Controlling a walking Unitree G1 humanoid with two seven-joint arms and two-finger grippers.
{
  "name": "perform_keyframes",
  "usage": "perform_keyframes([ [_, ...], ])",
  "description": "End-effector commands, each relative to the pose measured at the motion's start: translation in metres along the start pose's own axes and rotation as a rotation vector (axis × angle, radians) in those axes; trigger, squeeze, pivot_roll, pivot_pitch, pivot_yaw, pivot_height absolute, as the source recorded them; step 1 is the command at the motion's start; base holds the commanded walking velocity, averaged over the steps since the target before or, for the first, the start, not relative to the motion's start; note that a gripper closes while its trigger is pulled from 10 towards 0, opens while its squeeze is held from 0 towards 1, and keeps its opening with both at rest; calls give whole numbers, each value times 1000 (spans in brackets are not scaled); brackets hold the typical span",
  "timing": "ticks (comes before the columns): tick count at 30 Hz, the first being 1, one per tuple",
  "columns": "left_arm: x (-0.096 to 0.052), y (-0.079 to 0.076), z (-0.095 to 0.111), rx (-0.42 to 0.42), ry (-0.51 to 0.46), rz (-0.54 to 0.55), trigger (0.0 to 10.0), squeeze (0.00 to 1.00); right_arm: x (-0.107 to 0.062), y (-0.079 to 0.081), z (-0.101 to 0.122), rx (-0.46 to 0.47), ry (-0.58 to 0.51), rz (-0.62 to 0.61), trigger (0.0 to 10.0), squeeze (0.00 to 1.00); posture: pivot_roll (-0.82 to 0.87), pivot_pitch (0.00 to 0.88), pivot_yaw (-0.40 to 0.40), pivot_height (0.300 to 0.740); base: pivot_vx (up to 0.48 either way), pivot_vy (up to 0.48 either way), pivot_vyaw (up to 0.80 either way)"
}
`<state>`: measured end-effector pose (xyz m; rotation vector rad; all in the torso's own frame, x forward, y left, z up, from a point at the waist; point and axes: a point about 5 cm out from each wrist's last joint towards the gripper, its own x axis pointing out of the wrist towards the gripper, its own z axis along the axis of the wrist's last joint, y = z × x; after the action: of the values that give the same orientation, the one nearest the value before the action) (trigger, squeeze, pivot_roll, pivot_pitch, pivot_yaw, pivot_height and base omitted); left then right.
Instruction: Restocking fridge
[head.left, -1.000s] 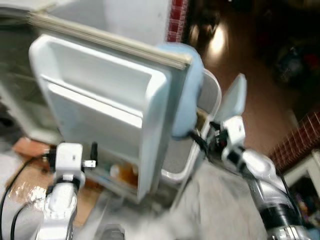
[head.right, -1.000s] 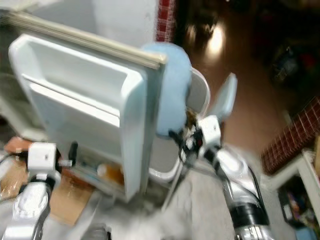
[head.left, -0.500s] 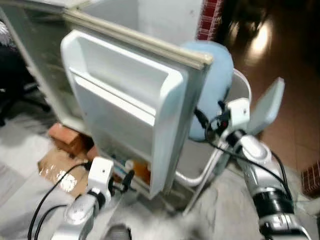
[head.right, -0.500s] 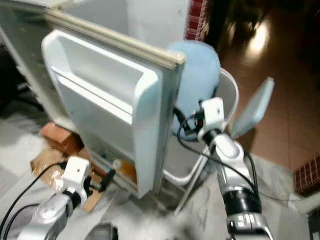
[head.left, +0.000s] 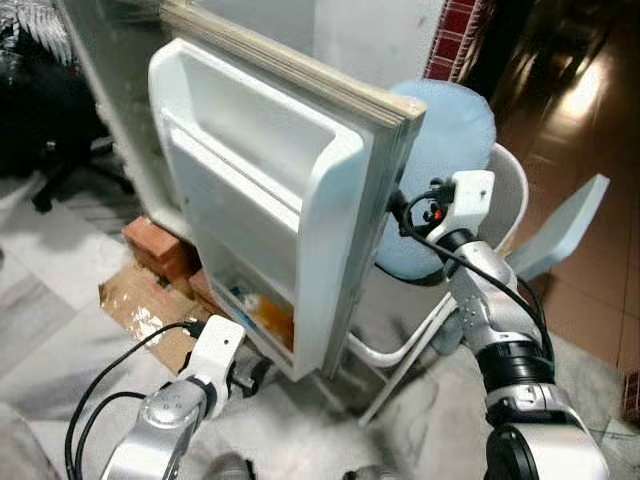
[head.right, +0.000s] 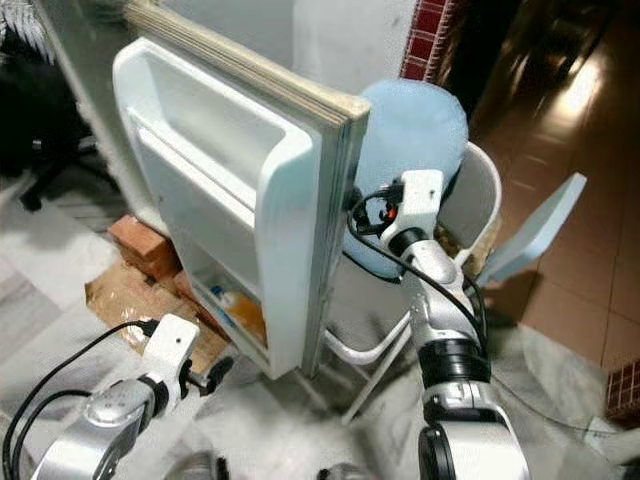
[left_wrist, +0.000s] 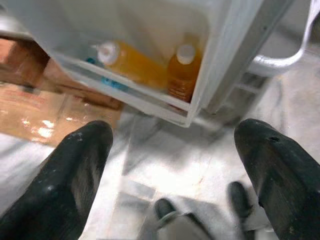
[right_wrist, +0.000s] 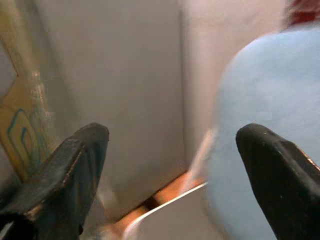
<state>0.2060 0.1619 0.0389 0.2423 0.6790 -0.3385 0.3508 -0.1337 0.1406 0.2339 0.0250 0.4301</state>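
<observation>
Bricks (head.left: 160, 250) and flattened brown cardboard (head.left: 140, 305) beside open white fridge door (head.left: 270, 190); orange bottles (left_wrist: 150, 67) in bottom shelf. Left gripper (left_wrist: 172, 165) wide, lower than before; right gripper (right_wrist: 170, 165) wide at pale blue chair cushion (head.left: 440, 170).

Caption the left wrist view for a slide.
Open left tool faces two orange bottles in the white fridge door's bottom shelf.

Both head views look forward and down from above onto the open fridge door (head.left: 290, 200), and share it with the pale blue chair (head.right: 415, 170) behind it. The left wrist view looks from low and close at the bottles (left_wrist: 150, 67) on the door's bottom shelf. The right wrist view faces the door's outer side and the chair from very near.
</observation>
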Motion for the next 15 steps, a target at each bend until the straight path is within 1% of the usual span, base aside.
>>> perform_keyframes([
  [1, 2, -1, 6, 22, -9, 2, 10000, 0, 13, 53, 37, 28, -95, 355, 10000, 0, 124, 0, -98, 716, 0, 0, 781],
  [2, 2, -1, 7, 28, -8, 3, 10000, 0, 6, 61, 36, 61, -58, 469, 10000, 0, 124, 0, -98, 716, 0, 0, 706],
  [5, 4, -2, 9, 60, -10, 10, 10000, 0, -23, 79, 34, 97, 51, 775, 10000, 0, 122, 0, -102, 716, 0, 0, 0],
  [6, 4, -2, 9, 60, -10, 10, 10000, 0, -23, 79, 34, 97, 51, 775, 10000, 0, 122, 0, -102, 716, 0, 0, 0],
  [7, 5, -3, 10, 68, -10, 11, 10000, 0, -37, 80, 32, 88, 90, 853, 10000, 0, 113, 0, -100, 716, 0, 0, 0],
  [8, 5, -3, 10, 68, -10, 11, 10000, 0, -37, 80, 32, 88, 90, 853, 10000, 0, 113, 0, -100, 716, 0, 0, 0],
  [9, 6, -3, 10, 70, -9, 12, 10000, 0, -30, 64, 21, 30, 115, 719, 10000, 0, 106, 0, -98, 716, 0, 0, 0],
  [10, 6, -3, 10, 70, -9, 12, 10000, 0, -30, 64, 21, 30, 115, 719, 10000, 0, 106, 0, -98, 716, 0, 0, 0],
  [11, 7, -4, 11, 76, -10, 9, 10000, 0, -21, 42, 3, -68, 170, 540, 10000, 0, 106, 0, -97, 716, 0, 0, 0],
  [12, 7, -4, 11, 76, -10, 9, 10000, 0, -21, 42, 3, -68, 170, 540, 10000, 0, 106, 0, -97, 716, 0, 0, 0],
  [13, 8, -4, 11, 78, -10, 8, 10000, 0, -18, 31, -6, -134, 206, 445, 10000, 0, 106, 0, -95, 716, 0, 0, 0],
  [14, 8, -4, 11, 82, -11, 8, 10000, 0, -20, 11, -17, -186, 274, 296, 10000, 0, 107, 0, -96, 716, 0, 0, 0],
  [15, 8, -4, 11, 82, -11, 8, 10000, 0, -20, 11, -17, -186, 274, 296, 10000, 0, 107, 0, -96, 716, 0, 0, 0],
])
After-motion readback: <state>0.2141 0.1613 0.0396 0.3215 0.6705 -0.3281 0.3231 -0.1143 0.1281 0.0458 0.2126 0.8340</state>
